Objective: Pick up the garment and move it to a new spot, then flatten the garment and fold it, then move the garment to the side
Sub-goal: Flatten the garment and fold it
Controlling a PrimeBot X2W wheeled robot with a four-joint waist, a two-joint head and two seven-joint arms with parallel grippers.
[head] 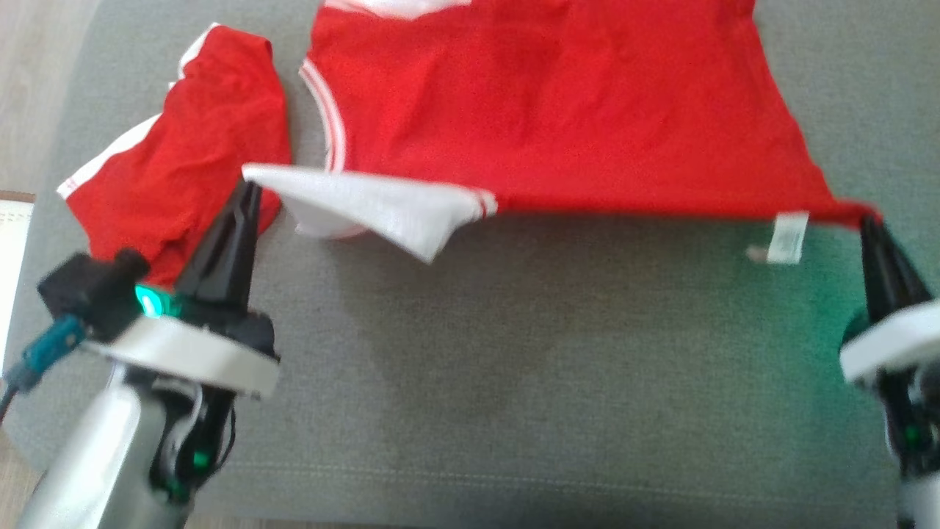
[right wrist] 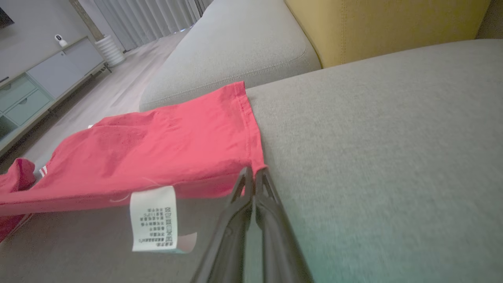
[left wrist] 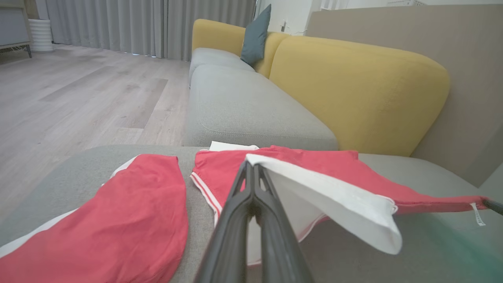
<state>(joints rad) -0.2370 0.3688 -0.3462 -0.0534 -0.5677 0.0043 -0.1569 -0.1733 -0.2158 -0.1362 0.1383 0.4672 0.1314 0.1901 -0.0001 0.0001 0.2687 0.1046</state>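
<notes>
The garment (head: 558, 110) is red with white trim and lies on the grey seat cushion (head: 514, 367). Its near edge is lifted and stretched taut between my two grippers. My left gripper (head: 250, 184) is shut on the white corner flap (head: 382, 209), seen up close in the left wrist view (left wrist: 251, 163). My right gripper (head: 870, 220) is shut on the red hem corner (right wrist: 255, 163). A white care label (right wrist: 154, 218) hangs from the lifted hem near the right gripper. A separate red garment piece (head: 191, 147) lies flat beside my left gripper.
A yellow backrest (left wrist: 353, 86) rises behind the garment, with a second grey seat cushion (left wrist: 243, 106) and a teal pillow (left wrist: 255, 35) further along. Wood floor (left wrist: 78, 98) lies beyond the cushion's left edge. A low cabinet (right wrist: 39, 86) stands by the curtains.
</notes>
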